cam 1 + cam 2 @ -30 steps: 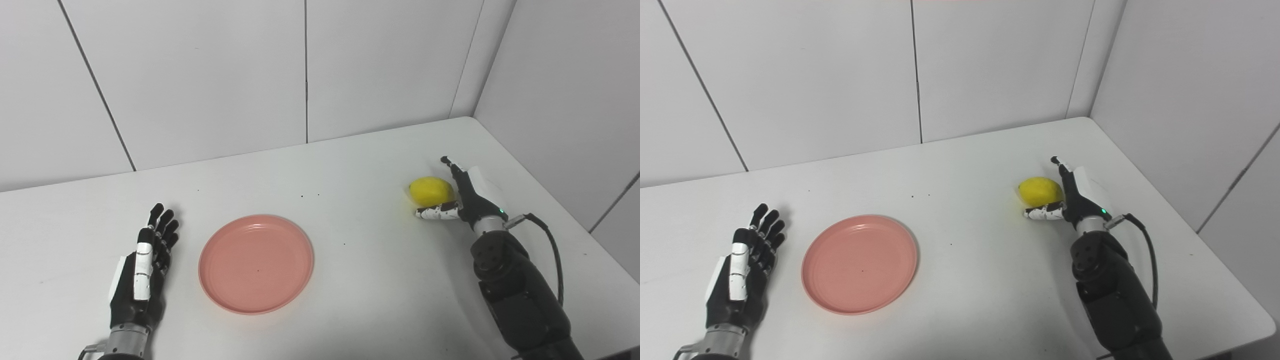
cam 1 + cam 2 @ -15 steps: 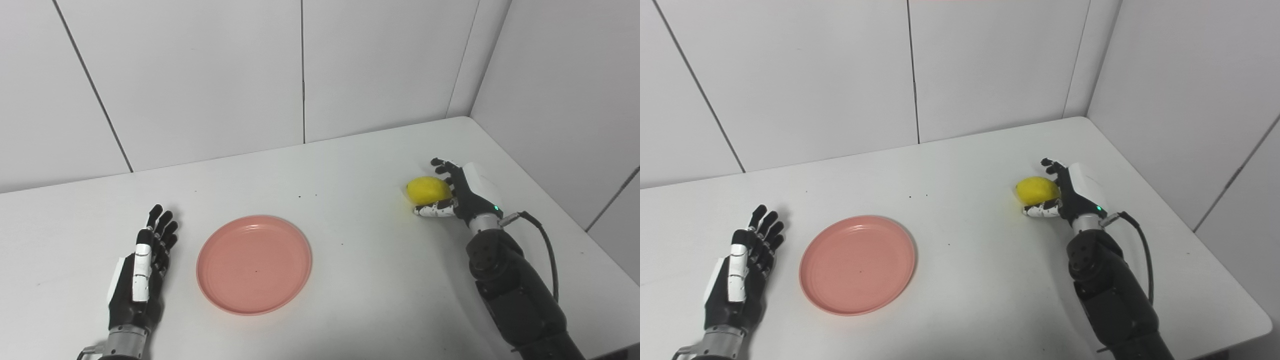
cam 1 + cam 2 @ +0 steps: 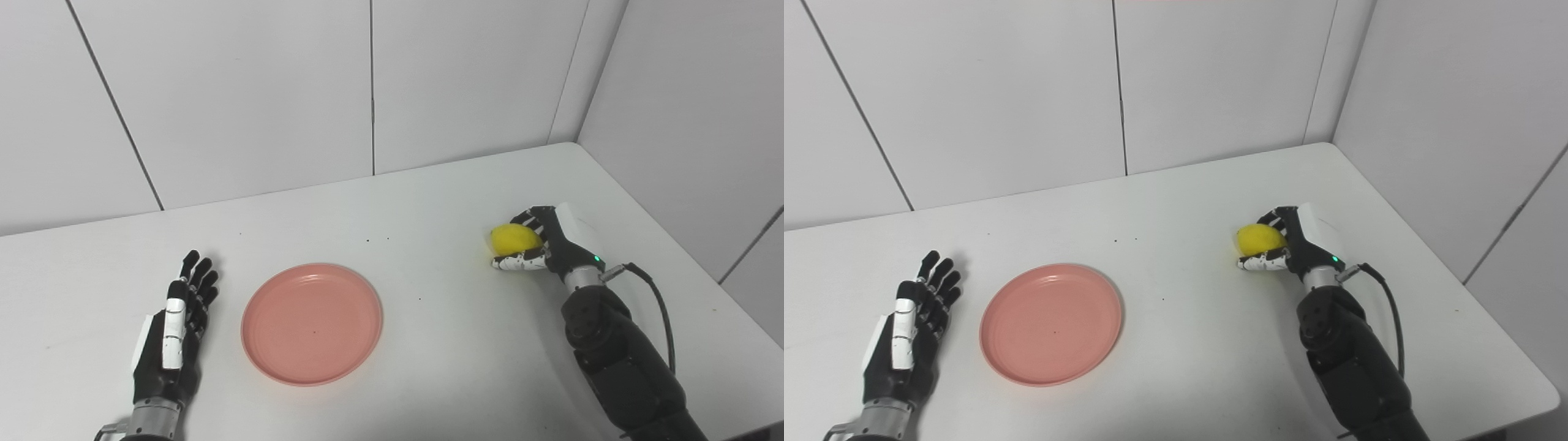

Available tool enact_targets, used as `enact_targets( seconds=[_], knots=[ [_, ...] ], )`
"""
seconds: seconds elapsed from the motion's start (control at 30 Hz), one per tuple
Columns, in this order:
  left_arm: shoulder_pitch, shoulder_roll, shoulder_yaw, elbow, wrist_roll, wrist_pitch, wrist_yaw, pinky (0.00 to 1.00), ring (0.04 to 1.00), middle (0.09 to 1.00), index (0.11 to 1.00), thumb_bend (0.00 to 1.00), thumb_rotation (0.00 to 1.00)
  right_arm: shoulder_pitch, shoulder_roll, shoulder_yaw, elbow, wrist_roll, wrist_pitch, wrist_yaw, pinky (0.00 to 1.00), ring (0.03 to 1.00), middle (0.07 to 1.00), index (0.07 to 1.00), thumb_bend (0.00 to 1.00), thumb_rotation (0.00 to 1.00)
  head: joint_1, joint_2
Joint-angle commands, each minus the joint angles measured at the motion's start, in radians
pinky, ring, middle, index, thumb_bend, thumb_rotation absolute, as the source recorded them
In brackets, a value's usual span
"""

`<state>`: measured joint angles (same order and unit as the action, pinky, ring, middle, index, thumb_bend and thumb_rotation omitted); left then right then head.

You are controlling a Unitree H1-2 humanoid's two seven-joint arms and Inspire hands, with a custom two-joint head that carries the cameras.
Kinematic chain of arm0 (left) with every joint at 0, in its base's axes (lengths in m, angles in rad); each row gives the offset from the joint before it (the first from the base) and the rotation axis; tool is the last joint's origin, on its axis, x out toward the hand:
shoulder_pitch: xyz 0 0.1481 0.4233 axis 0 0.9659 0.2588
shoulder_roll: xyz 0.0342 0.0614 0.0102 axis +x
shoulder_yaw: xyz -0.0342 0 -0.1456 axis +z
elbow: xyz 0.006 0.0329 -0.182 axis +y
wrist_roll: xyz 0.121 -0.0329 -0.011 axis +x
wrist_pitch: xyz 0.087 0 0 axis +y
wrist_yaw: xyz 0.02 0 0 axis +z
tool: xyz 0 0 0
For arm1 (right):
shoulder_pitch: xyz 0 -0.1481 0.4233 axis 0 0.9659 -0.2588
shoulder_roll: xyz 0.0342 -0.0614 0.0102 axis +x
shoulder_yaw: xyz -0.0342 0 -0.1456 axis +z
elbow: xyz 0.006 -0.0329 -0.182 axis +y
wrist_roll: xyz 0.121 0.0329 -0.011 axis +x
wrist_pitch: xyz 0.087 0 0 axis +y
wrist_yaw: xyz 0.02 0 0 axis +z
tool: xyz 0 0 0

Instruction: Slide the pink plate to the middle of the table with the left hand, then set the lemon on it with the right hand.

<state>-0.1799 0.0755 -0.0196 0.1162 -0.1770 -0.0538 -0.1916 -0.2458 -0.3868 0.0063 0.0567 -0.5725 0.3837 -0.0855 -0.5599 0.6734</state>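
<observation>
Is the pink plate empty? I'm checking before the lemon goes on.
Empty. The round pink plastic plate shows only its bare inside; the yellow lemon is away to its right, wrapped by the right hand.

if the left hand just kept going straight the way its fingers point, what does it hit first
Nothing on the table, as far as these views show. The left hand points away from the robot toward the back wall; the pink plate lies off to its right, out of that line.
</observation>
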Motion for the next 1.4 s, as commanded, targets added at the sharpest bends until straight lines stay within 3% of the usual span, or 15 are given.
enact_targets(
  seconds=[0.0, 0.13, 0.33, 0.4, 0.47, 0.5, 0.53, 0.6, 0.67, 0.87, 0.93, 1.07, 1.37],
  knots=[
    [0.033, 0.000, 0.001, 0.017, 0.005, -0.008, -0.002, 0.99, 0.971, 0.976, 0.970, 0.65, 1.00, 0.001, -0.008, 0.000, -0.026, -0.006, -0.009, -0.009, 0.19, 0.307, 0.471, 0.492, 0.52, 0.00, 0.012, -0.001],
    [0.034, -0.006, -0.002, 0.014, 0.002, -0.005, -0.002, 0.98, 0.973, 0.976, 0.970, 0.64, 1.00, 0.010, -0.005, 0.000, -0.065, -0.012, -0.004, -0.011, 0.24, 0.431, 0.457, 0.510, 0.52, 0.00, 0.046, -0.001],
    [0.042, -0.016, -0.019, 0.004, 0.016, -0.014, 0.002, 0.99, 0.981, 0.987, 0.983, 0.67, 1.00, 0.040, 0.052, -0.006, -0.149, -0.013, -0.047, -0.070, 0.19, 0.439, 0.478, 0.493, 0.52, 0.00, 0.108, 0.000],
    [0.046, -0.021, -0.025, 0.001, 0.025, -0.020, 0.008, 0.98, 0.978, 0.986, 0.985, 0.68, 1.00, 0.051, 0.076, -0.003, -0.168, -0.010, -0.081, -0.098, 0.17, 0.443, 0.444, 0.531, 0.51, 0.00, 0.135, 0.002],
    [0.049, -0.028, -0.027, -0.003, 0.032, -0.016, 0.011, 0.98, 0.981, 0.989, 0.986, 0.69, 1.00, 0.059, 0.098, 0.005, -0.179, -0.008, -0.116, -0.121, 0.15, 0.443, 0.462, 0.512, 0.51, 0.00, 0.159, 0.004],
    [0.050, -0.032, -0.028, -0.004, 0.035, -0.014, 0.014, 0.98, 0.985, 0.992, 0.988, 0.70, 1.00, 0.063, 0.110, 0.009, -0.184, -0.003, -0.135, -0.130, 0.14, 0.297, 0.469, 0.499, 0.52, 0.00, 0.173, 0.002],
    [0.052, -0.037, -0.028, -0.006, 0.038, -0.013, 0.016, 0.98, 0.986, 0.993, 0.988, 0.70, 1.00, 0.066, 0.125, 0.015, -0.191, 0.002, -0.154, -0.138, 0.13, 0.243, 0.471, 0.494, 0.52, 0.00, 0.177, 0.002],
    [0.055, -0.045, -0.030, -0.010, 0.044, -0.014, 0.019, 0.98, 0.988, 0.995, 0.989, 0.70, 1.00, 0.068, 0.148, 0.030, -0.205, 0.003, -0.183, -0.145, 0.12, 0.214, 0.472, 0.490, 0.52, 0.00, 0.196, 0.005],
    [0.059, -0.052, -0.032, -0.013, 0.048, -0.017, 0.019, 0.98, 0.984, 0.993, 0.988, 0.70, 1.00, 0.068, 0.159, 0.041, -0.213, 0.001, -0.206, -0.148, 0.16, 0.262, 0.477, 0.489, 0.52, 0.00, 0.214, 0.008],
    [0.059, -0.073, -0.042, -0.015, 0.089, -0.017, 0.040, 0.97, 0.976, 0.986, 0.985, 0.70, 1.00, 0.056, 0.188, 0.091, -0.261, -0.002, -0.219, -0.108, 0.17, 0.263, 0.478, 0.489, 0.52, 0.00, 0.280, 0.019],
    [0.064, -0.083, -0.048, -0.025, 0.100, -0.008, 0.047, 0.97, 0.972, 0.983, 0.984, 0.70, 1.00, 0.049, 0.191, 0.107, -0.268, 0.008, -0.242, -0.099, 0.18, 0.282, 0.442, 0.513, 0.52, 0.00, 0.335, 0.026],
    [0.072, -0.096, -0.058, -0.036, 0.118, -0.005, 0.056, 0.95, 0.968, 0.982, 0.983, 0.70, 1.00, 0.039, 0.210, 0.132, -0.283, 0.023, -0.261, -0.080, 0.13, 0.210, 0.469, 0.490, 0.52, 0.00, 0.394, 0.029],
    [0.081, -0.118, -0.082, -0.038, 0.162, -0.010, 0.079, 0.95, 0.965, 0.976, 0.977, 0.70, 1.00, 0.030, 0.250, 0.208, -0.297, 0.032, -0.291, -0.023, 0.15, 0.243, 0.473, 0.488, 0.52, 0.00, 0.482, 0.032]
  ],
)
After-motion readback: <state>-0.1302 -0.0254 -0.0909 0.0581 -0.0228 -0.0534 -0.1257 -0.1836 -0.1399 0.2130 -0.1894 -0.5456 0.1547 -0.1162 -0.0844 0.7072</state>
